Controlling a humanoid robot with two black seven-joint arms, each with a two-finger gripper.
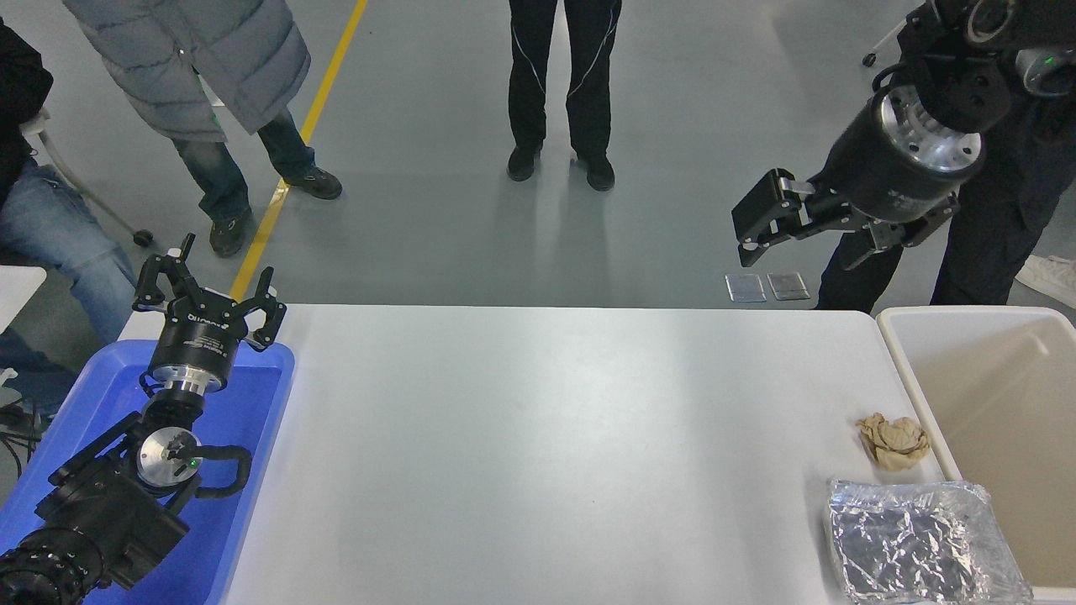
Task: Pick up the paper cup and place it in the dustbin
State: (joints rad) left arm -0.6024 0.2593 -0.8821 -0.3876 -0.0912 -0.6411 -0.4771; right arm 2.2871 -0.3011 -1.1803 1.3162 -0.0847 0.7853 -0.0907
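the right arm is seen raised at the upper right, high above the far edge of the white table (538, 437), its barrel-shaped wrist tilted so that the right pincer (761, 227) is pointed down and to the left. the pincer's black fingers are spread apart and nothing is held between them. the paper cup cannot be found anywhere in the view. the dustbin (916, 395), cream-white with a beige inside, is set below the right pincer and to its right, at the table's right end. just beside the bin's near wall, well below the pincer, one crumpled brown paper ball (893, 441) is lying on the table, and nearer the camera one crinkled foil bag (920, 542) is placed. the left arm is parked at the lower left, far across the table from the right pincer, over one blue plastic tray (252, 420); the left pincer (208, 296) is pointed away from the camera with its fingers spread and empty. white lettering is carried on both wrist housings, but it is too small to be read. beyond the table, behind the right pincer, four people are partly shown: three standing on the grey floor and one seated at the left edge. one yellow line (303, 134) is painted on the floor, and two small metal floor plates (767, 286) are set just below the right pincer.
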